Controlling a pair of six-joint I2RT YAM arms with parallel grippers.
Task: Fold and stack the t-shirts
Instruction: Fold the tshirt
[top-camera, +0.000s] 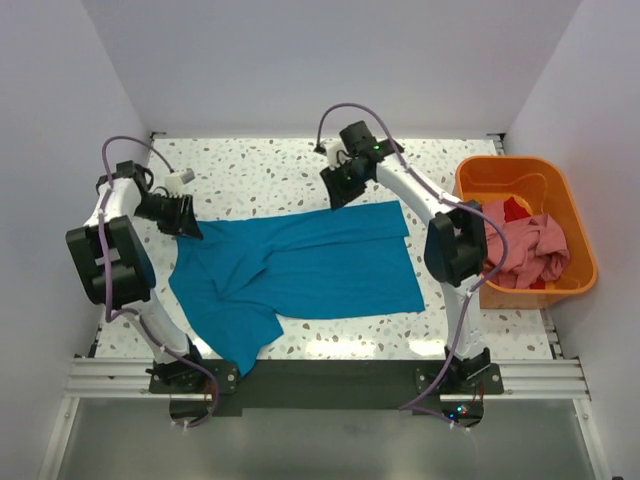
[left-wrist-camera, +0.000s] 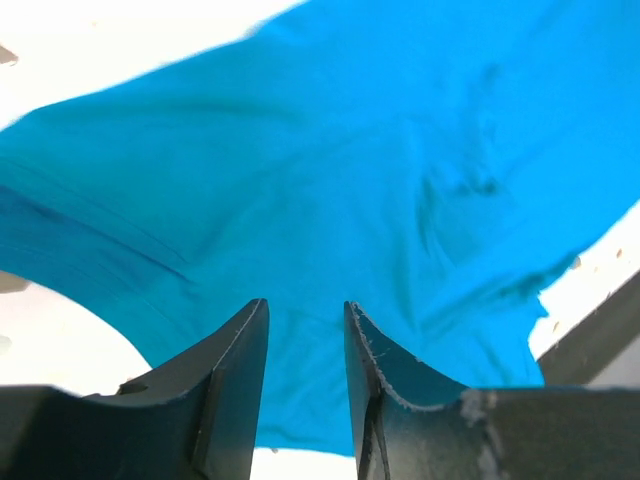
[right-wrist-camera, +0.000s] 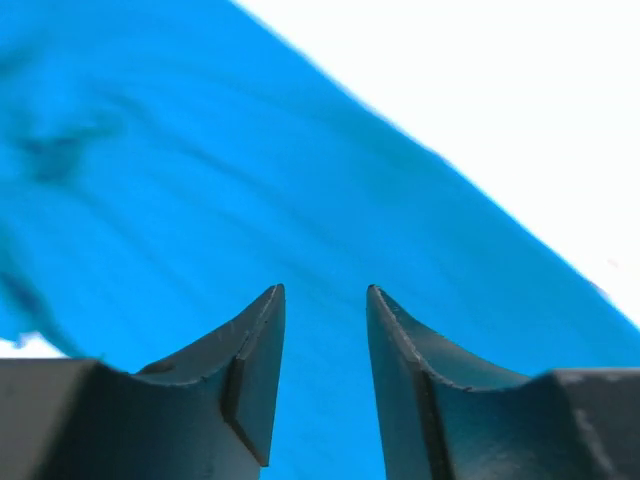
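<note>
The teal-blue t-shirt (top-camera: 300, 272) lies spread and wrinkled across the middle of the table, one sleeve hanging toward the near edge. My left gripper (top-camera: 187, 228) is at the shirt's far left corner; in the left wrist view (left-wrist-camera: 306, 305) it is open and empty with blue cloth (left-wrist-camera: 330, 160) below. My right gripper (top-camera: 333, 195) is at the shirt's far edge; in the right wrist view (right-wrist-camera: 325, 290) it is open and empty over the cloth (right-wrist-camera: 250, 190). Pink and red shirts (top-camera: 525, 250) lie bunched in the orange tub.
The orange plastic tub (top-camera: 500, 175) stands at the right edge of the speckled table (top-camera: 260, 175). White walls enclose the table on the left, back and right. The arms' bases sit on a metal rail (top-camera: 330, 378) at the near edge.
</note>
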